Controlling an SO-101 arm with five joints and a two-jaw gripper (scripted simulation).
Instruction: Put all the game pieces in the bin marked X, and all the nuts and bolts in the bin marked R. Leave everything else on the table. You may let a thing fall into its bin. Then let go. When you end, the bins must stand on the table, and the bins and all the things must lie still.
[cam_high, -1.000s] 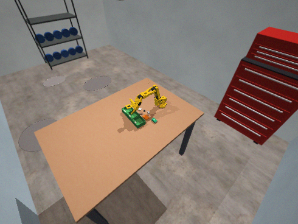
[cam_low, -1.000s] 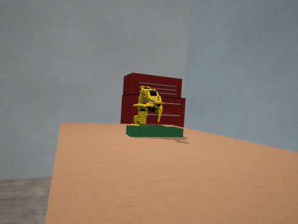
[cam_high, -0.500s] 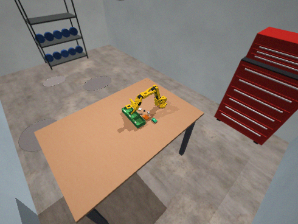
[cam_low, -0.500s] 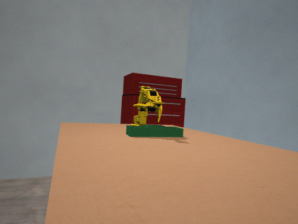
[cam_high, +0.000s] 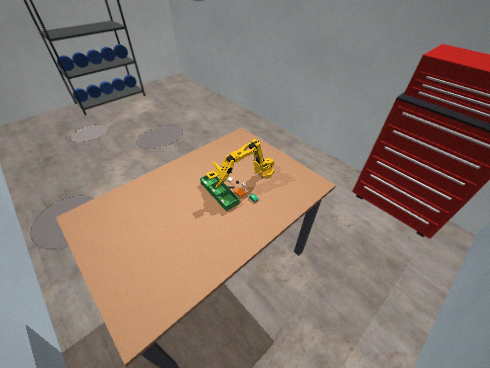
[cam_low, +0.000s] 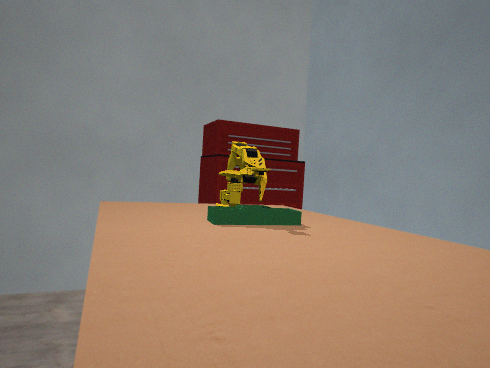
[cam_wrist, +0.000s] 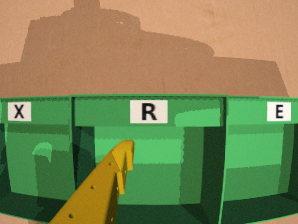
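Brown table (cam_high: 165, 215) (cam_low: 280, 290) is the largest thing in the work, and on it the green bins (cam_high: 229, 204) (cam_low: 255, 216) (cam_wrist: 224, 165) are set side by side, marked X, R and E in the wrist view. Over them the yellow arm (cam_high: 242, 152) (cam_low: 233, 192) is arched. Its gripper (cam_high: 215, 179) (cam_low: 245, 175) is spread wide with nothing pinched, and one finger (cam_wrist: 97, 187) is seen over bin R.

If the wrist were lowered or swung sideways here, a divider might be caught by that finger and the whole row dragged or tipped. Small pieces could also be knocked by a low return sweep, or the wrong one taken, since they are closely bunched.

On the table, between the bins and the arm's base, the small things are scattered, behind the gripper on the base side: an orange piece (cam_high: 240, 192), a green piece (cam_high: 254, 198) farther off, then white bits (cam_high: 230, 179) and dark bits (cam_high: 231, 187). Which are game pieces and which are nuts or bolts cannot be told at this size.
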